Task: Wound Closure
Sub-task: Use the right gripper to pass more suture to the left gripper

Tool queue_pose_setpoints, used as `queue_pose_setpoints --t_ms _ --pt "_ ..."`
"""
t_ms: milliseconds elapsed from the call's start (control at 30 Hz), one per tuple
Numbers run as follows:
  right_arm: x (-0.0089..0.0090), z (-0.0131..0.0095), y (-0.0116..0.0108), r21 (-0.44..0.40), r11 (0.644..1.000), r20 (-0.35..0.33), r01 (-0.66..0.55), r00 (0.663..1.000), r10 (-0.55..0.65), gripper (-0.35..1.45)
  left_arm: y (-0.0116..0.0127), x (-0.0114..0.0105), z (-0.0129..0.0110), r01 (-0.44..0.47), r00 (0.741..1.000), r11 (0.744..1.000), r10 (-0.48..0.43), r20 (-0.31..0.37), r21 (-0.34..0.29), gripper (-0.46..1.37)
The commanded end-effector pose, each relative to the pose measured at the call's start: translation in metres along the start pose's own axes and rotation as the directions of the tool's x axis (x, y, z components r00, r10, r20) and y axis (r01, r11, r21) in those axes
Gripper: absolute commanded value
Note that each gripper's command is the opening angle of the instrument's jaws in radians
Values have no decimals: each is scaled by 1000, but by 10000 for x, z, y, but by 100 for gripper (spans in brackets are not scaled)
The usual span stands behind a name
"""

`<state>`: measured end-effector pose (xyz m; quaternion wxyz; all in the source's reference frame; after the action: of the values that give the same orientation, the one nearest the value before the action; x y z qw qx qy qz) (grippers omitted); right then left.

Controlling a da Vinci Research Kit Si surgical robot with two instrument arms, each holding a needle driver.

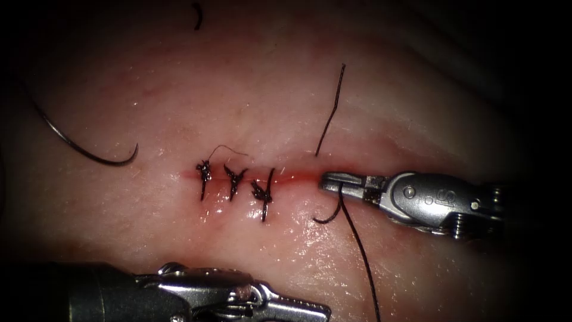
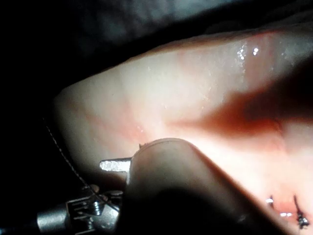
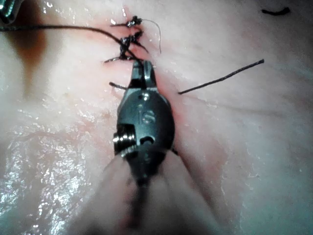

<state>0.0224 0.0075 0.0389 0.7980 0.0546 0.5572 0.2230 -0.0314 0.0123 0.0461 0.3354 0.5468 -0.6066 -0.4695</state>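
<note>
- Needle point(image 1: 83, 147) lies loose on the tissue point(image 1: 250, 89) at about 9 o'clock, well left of the cut point(image 1: 298, 177), in neither hand; unheld, it could snag thread.
- Left hand point(image 1: 280, 301), 6 o'clock: holds nothing; jaw gap cannot be told.
- Three knotted stitches point(image 1: 233, 182) cross the cut.
- Right hand point(image 1: 333, 180), 3 o'clock, clamped on the thread point(image 1: 360, 250) over the cut; hard pull risks tearing tissue.
- No containers present.

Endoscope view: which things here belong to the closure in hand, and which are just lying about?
In hand:
- right tool, jaws shut on the thread at the cut
- three tied stitches
- tissue
- left tool, holding nothing

Lying about:
- needle loose on the tissue, left of the cut
- cut thread end
</note>
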Motion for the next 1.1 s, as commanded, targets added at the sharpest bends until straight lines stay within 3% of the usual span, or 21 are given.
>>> queue_pose_setpoints --t_ms 33,600,667,833,933,1100 --pt "0 0 0 -3 1000 -1 1 1000 -1 -35 0 0 0 2 1000 1000 -2 1 -6 -35" --pt "2 0 -4 -3 1000 -4 0 1000 0 -35 -12 -6 -3 18 1000 1000 -18 0 -5 -35" --pt "3 -1 -4 -3 1000 -4 0 1000 0 -35 -13 -6 -3 18 1000 1000 -18 1 -6 0" --pt "4 -1 -4 -2 1000 -4 -1 1000 1 -35 -14 -4 0 17 1000 1000 -17 3 -7 43" --pt "5 -1 -4 -3 1000 -4 -2 1000 2 -35 -13 -4 2 16 1000 1000 -16 4 -8 82" --pt "6 0 -2 -3 1000 -3 -3 1000 3 -35 -9 0 8 11 1000 1000 -11 8 -10 102"
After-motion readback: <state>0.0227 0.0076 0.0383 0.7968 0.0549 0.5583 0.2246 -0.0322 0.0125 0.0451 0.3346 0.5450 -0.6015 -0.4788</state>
